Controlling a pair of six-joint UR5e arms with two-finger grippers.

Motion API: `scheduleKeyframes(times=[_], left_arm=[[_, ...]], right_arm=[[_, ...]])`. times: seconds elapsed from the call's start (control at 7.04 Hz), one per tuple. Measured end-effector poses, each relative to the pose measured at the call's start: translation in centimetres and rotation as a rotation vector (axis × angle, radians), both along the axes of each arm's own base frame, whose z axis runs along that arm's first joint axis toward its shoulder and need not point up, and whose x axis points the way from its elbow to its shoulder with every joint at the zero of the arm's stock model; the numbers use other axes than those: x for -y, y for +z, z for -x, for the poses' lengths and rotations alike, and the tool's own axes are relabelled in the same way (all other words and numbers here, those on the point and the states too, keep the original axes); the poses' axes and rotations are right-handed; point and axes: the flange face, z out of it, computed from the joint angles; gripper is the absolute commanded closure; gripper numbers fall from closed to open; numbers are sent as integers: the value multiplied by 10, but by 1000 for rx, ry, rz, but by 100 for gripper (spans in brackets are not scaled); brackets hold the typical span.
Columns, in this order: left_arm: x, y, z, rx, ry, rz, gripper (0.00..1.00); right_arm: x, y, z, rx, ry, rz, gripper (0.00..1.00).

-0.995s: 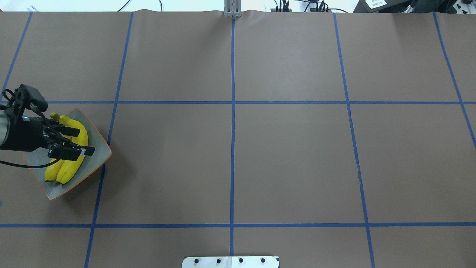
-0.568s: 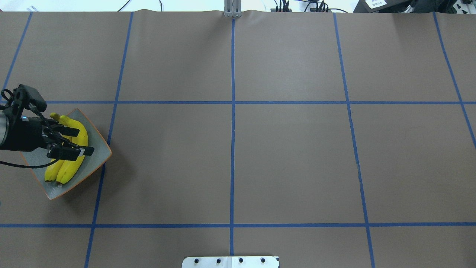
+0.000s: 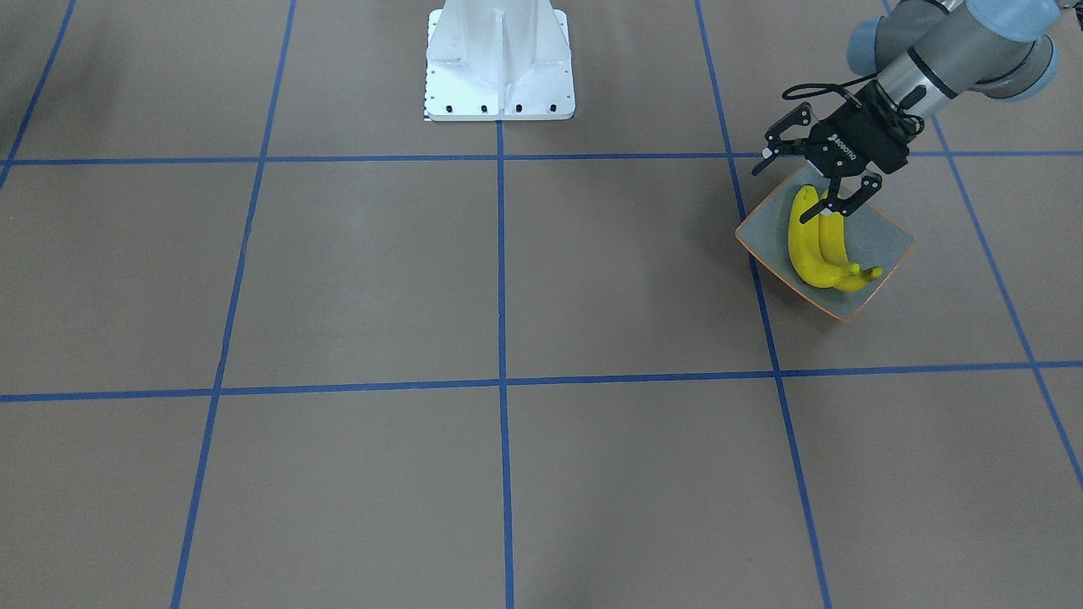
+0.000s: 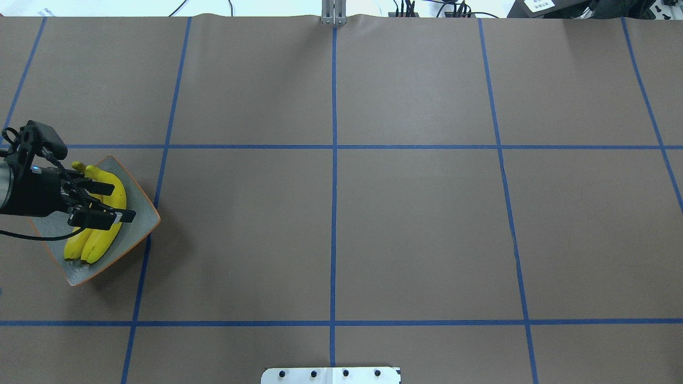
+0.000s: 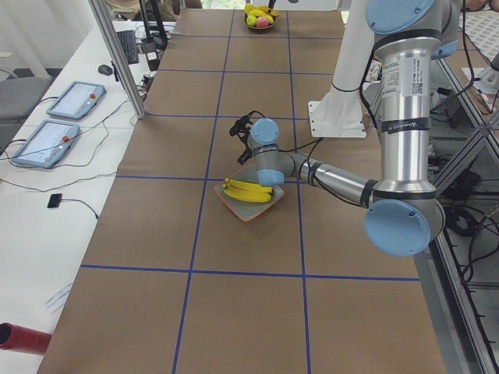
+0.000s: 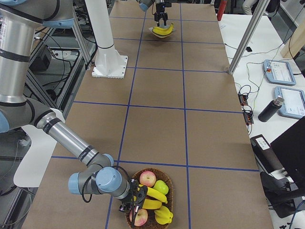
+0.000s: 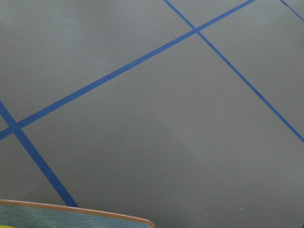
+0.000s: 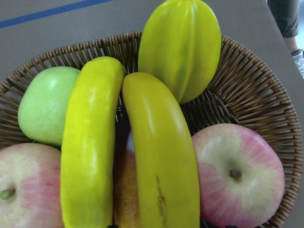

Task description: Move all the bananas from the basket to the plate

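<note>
**A:** We see two bananas (image 4: 101, 240) side by side on the plate (image 4: 141, 213), at the robot's left end of the bench (image 4: 341, 224). The left gripper (image 4: 122, 202) hangs over them, jaws spread and holding nothing. From overhead it covers their middles.

**B:** And its wrist camera?

**A:** There we get only the plate's corner at the bottom edge, with bench and blue tape (image 7: 109, 76) beyond.

**B:** At the other end we find two more bananas (image 8: 161, 156) in the basket (image 8: 256, 95), among apples (image 8: 237, 175), a green apple (image 8: 45, 109) and a ribbed fruit (image 8: 183, 47). Their lower ends are cut off in the right wrist view, and no fingers show there.

**A:** We see the right gripper (image 6: 135, 199) at the basket's rim only from the side, small and dark. It is still mostly open and is closing, but we cannot tell whether it touches a banana.
</note>
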Motion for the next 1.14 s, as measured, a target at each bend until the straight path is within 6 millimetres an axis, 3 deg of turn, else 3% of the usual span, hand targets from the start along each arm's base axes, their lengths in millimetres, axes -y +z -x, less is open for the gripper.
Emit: scheduleKeyframes(times=[0.14, 0.57, 1.14], left_arm=[[0, 0, 0, 0, 0, 0, 0], [1, 1, -1, 1, 0, 1, 0], [1, 3, -2, 4, 1, 4, 0]], right_arm=[[2, -1, 2, 0, -6, -1, 98], [17, -8, 3, -11, -18, -28, 100], [48, -41, -8, -80, -9, -115, 100]])
